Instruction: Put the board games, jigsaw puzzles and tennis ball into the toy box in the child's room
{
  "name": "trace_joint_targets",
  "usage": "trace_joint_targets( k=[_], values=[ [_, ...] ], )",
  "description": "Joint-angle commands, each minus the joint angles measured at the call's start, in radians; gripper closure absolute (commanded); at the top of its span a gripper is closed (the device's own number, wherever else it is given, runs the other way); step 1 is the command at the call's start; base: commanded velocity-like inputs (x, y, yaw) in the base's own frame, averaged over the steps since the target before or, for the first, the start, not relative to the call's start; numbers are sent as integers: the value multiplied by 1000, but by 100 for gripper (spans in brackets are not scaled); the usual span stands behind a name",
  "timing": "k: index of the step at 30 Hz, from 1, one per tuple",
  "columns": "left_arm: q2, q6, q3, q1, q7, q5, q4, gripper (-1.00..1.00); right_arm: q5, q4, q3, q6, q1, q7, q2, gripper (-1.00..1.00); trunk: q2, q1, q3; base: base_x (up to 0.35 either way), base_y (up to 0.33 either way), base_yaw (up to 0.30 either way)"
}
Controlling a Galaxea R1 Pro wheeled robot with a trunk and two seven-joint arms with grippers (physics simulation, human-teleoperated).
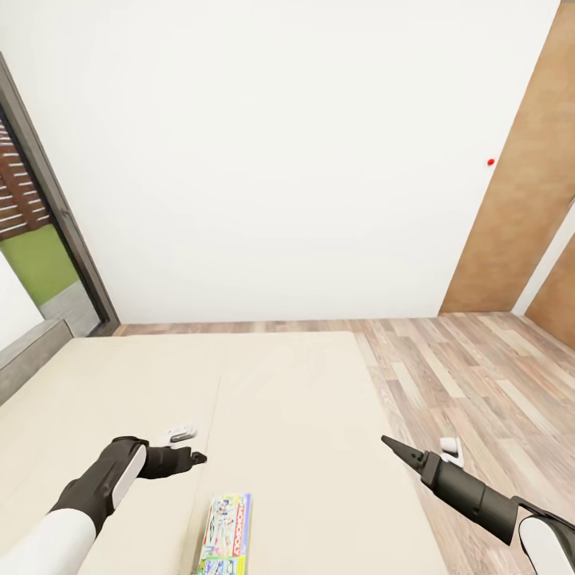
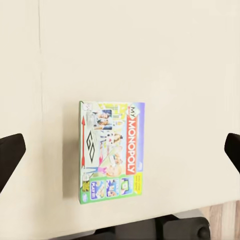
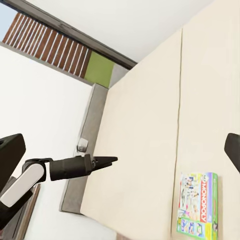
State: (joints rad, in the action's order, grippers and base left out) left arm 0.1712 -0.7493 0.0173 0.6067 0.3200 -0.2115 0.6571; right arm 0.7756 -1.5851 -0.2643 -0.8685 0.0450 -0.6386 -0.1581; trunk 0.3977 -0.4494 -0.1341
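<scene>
One board game, a flat Monopoly box (image 1: 226, 533), lies on the cream mattress of the bed (image 1: 279, 383) near its front edge. My left gripper (image 1: 196, 458) hovers above the mattress, just left of and beyond the box, open and holding nothing. The left wrist view looks straight down on the box (image 2: 112, 151), with the fingertips (image 2: 10, 155) wide apart at the edges. My right gripper (image 1: 391, 444) hangs open over the bed's right edge, well right of the box. In the right wrist view the box (image 3: 198, 204) lies on the mattress.
Wood-plank floor (image 1: 479, 383) runs along the bed's right side. A brown door (image 1: 519, 208) and a red wall knob (image 1: 490, 161) are at the far right. A dark-framed window (image 1: 32, 231) stands at the left. The grey bed frame (image 1: 32, 351) borders the mattress there.
</scene>
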Motion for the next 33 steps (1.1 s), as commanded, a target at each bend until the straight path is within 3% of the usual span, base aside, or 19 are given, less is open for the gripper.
trace_joint_targets(
  k=[1,33],
  values=[
    [1,-6,2,1,-1,-6,1,-100,1,0,-1,-6,1,-3,0,-100,2,-1,-4,0,0,0],
    [9,-6,2,1,63,-8,-2,-100,1,2,-3,-4,1,-3,0,-100,2,-1,-56,0,0,0]
  ],
)
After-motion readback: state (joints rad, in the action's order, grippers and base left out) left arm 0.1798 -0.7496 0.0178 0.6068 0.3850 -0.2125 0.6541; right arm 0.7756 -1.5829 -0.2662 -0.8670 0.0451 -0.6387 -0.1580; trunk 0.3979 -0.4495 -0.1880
